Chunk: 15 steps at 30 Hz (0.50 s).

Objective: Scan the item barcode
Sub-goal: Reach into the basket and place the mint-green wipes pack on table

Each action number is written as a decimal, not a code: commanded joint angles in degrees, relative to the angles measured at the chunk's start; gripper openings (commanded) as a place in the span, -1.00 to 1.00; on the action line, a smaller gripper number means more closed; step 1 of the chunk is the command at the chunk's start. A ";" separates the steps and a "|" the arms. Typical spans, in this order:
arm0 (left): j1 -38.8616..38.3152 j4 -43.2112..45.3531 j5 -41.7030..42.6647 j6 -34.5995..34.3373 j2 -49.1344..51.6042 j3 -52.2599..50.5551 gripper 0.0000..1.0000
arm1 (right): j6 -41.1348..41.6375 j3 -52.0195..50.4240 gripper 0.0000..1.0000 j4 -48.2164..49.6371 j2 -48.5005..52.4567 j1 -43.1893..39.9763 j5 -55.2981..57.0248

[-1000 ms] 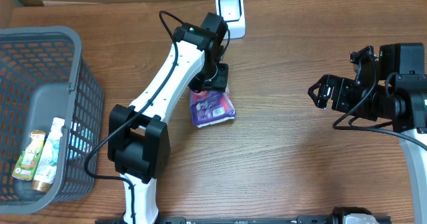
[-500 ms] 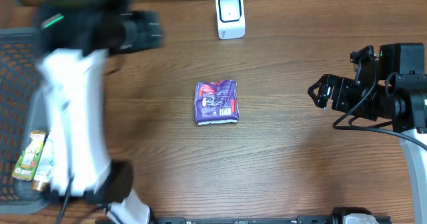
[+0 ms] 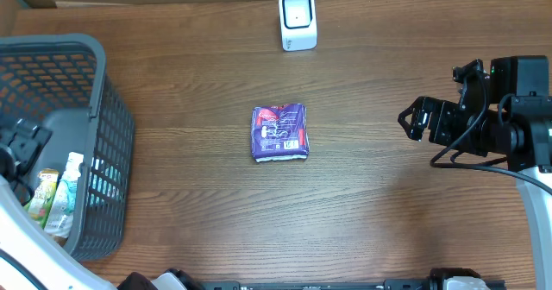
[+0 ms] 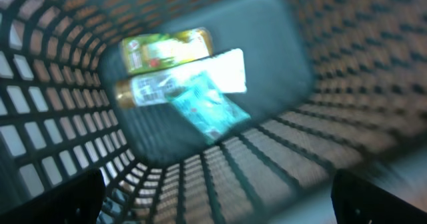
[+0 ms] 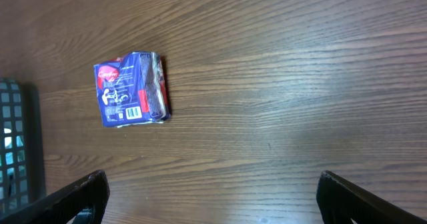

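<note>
Several small goods [image 4: 180, 77] lie in the basket [image 3: 116, 143] straight beneath the left gripper [image 4: 223, 201], whose jaws stand wide apart with nothing between them. That view is blurred, so the labels cannot be read. Well off to this gripper's right, on the table [image 3: 388, 221], the purple pack [image 3: 279, 133] lies flat with its barcode [image 5: 135, 112] facing up. Beyond the pack, on the far side from both arms, stands the white scanner [image 3: 297, 20]. The right gripper [image 3: 410, 122] hovers to the pack's right, spread open and empty; in its wrist view the pack sits ahead and to its left. The pack looks light and soft, probably film-wrapped, so it may squash or slip under a hard pinch. The best hold, I judge, is across its two long edges near the middle, with the pads kept off the barcode
</note>
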 commanded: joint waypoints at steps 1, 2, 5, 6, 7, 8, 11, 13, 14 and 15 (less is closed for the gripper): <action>6.03 6.49 4.76 -2.08 0.00 -10.71 0.99 | -0.37 1.18 1.00 0.20 -0.04 0.22 0.17; 6.69 9.31 6.14 -2.08 0.07 -13.97 0.99 | -0.37 1.18 1.00 0.20 -0.04 0.22 0.17; 6.62 15.87 6.43 -2.10 0.20 -23.08 0.99 | -0.37 1.18 1.00 0.39 -0.04 0.22 0.17; 6.62 19.02 6.43 -2.10 0.20 -27.98 0.99 | -0.37 1.18 1.00 0.39 -0.04 0.22 0.17; 6.62 21.03 6.43 -2.10 0.20 -30.67 0.99 | -0.37 1.18 1.00 0.39 -0.04 0.22 0.17; 6.64 23.04 6.45 -2.12 0.20 -33.09 0.99 | -0.35 1.18 1.00 0.39 -0.04 0.22 0.17; 6.58 29.90 6.93 -3.02 0.20 -40.22 0.99 | -0.28 1.18 1.00 0.42 -0.04 0.22 0.15; 6.25 34.49 7.65 -3.67 0.20 -44.72 0.99 | -0.13 1.18 1.00 0.39 -0.04 0.22 0.15; 5.81 37.55 8.41 -3.87 0.33 -47.34 0.99 | -0.13 1.18 1.00 0.39 -0.04 0.22 0.15; 5.07 39.89 9.20 -3.85 0.66 -49.18 0.99 | -0.13 1.14 1.00 0.39 -0.04 0.22 0.15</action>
